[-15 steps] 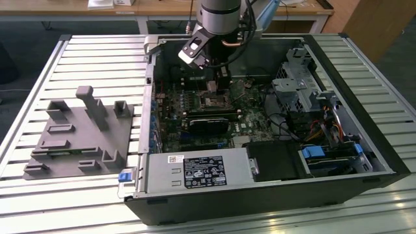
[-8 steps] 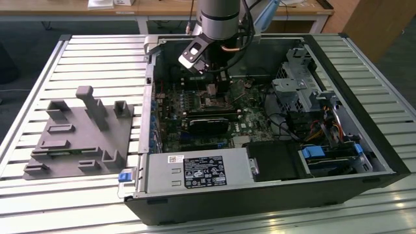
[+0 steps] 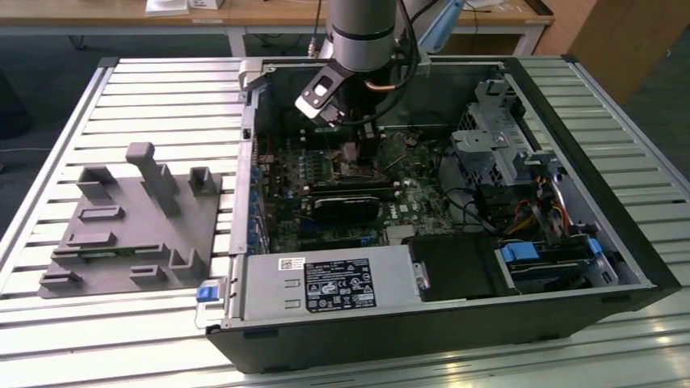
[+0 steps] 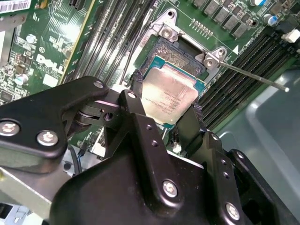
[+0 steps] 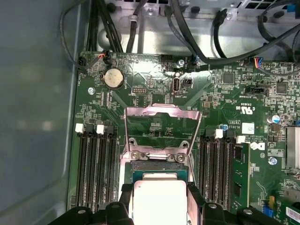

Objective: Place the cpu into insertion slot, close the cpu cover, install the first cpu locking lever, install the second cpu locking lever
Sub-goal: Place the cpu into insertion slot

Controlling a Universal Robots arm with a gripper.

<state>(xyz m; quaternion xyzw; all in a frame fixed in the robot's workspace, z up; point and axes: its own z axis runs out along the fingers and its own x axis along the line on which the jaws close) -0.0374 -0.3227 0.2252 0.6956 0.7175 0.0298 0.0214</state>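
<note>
The cpu, a pale metallic square chip, sits between my gripper's two black fingers, which press on its opposite edges. It hangs tilted just over the insertion slot, whose dark recess shows beyond the chip. In the first wrist view the cpu is gripped in the gripper next to the slot. The cpu cover stands swung up and open. A thin locking lever sticks out free beside the socket. In the exterior view the gripper is low inside the computer case, over the motherboard.
A black card lies just in front of the socket, with the silver-labelled power supply nearer. Memory slots flank the socket. Cables hang behind it. Drive bays fill the case's right side. A grey fixture rests on the table.
</note>
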